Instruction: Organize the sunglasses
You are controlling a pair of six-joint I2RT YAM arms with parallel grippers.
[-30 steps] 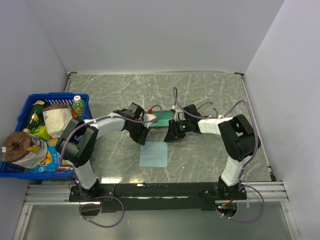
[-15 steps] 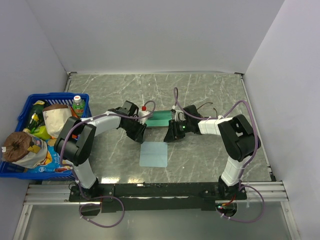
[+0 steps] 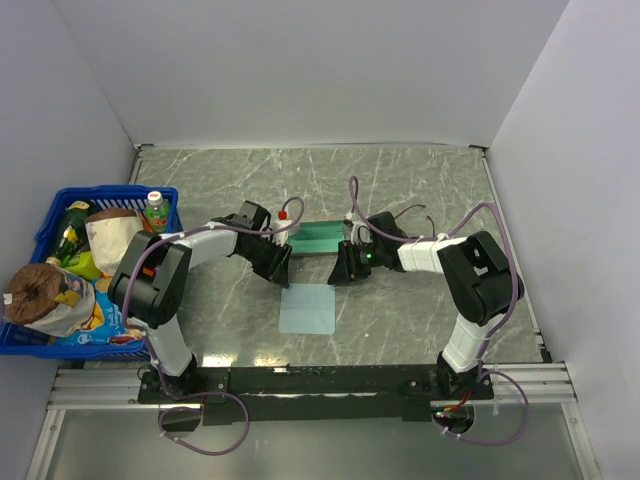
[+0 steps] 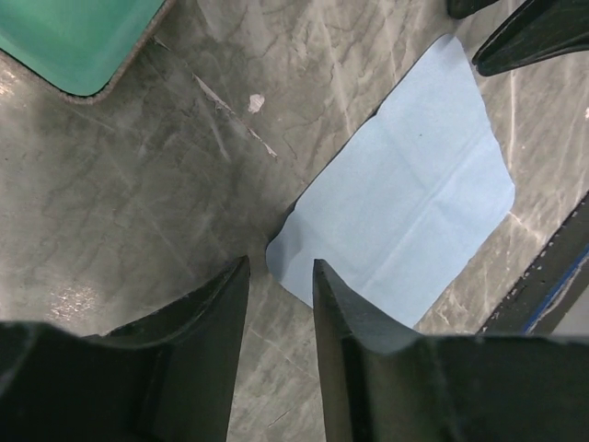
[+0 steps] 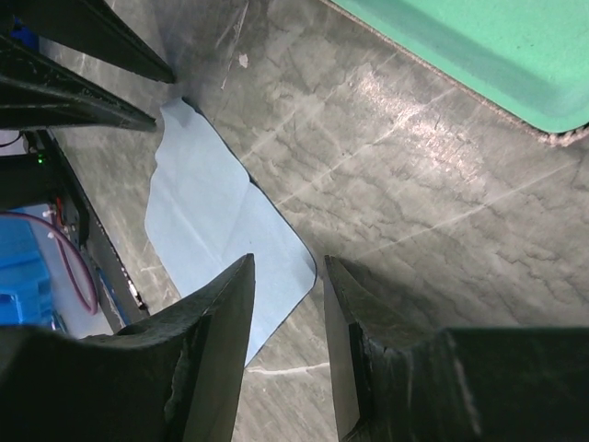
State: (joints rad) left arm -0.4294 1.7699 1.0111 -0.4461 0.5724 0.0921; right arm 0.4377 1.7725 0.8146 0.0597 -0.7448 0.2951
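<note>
We see the left gripper [image 4: 279,269] hanging over the marble table [image 3: 420,330], its jaws parted with nothing between them. A corner of the light blue cloth [image 3: 308,309] shows through the gap. The right gripper [image 5: 288,265] stands the same way, jaws apart and empty, above another corner of that cloth. Just beyond both, between the two wrists, lies the open case [image 3: 320,238], teal lining up. The sunglasses [image 3: 412,215] lie on the table behind the right forearm, apart from both grippers — only thin dark lines of the frame show, so we cannot tell how they sit.
</note>
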